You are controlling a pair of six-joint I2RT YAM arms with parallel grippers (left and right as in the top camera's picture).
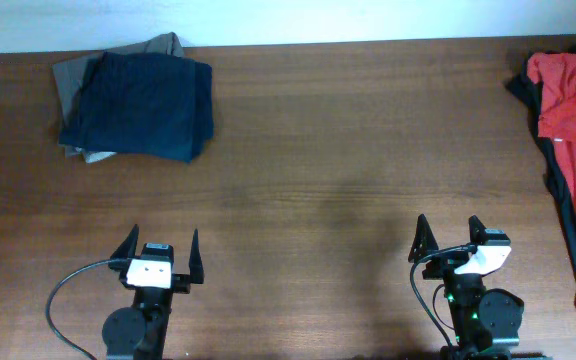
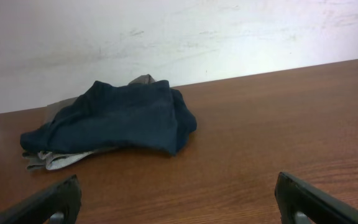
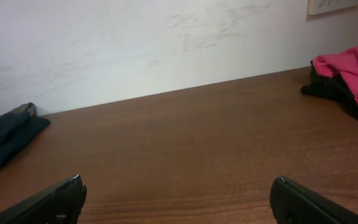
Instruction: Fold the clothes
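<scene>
A crumpled red-orange T-shirt (image 1: 574,95) lies in a pile of clothes at the table's far right edge, on top of a dark garment (image 1: 560,190); the right wrist view shows the T-shirt (image 3: 353,71) at far right. My left gripper (image 1: 160,248) stands open near the front edge at left, with bare wood between its fingers (image 2: 48,202). My right gripper (image 1: 448,236) is open too, front right, well clear of the pile, nothing between its fingers (image 3: 48,202).
A folded navy garment (image 1: 143,105) rests on a grey one (image 1: 73,72) at the back left; the left wrist view has the navy garment (image 2: 123,118) straight ahead. A white wall (image 2: 166,31) runs behind the table's far edge.
</scene>
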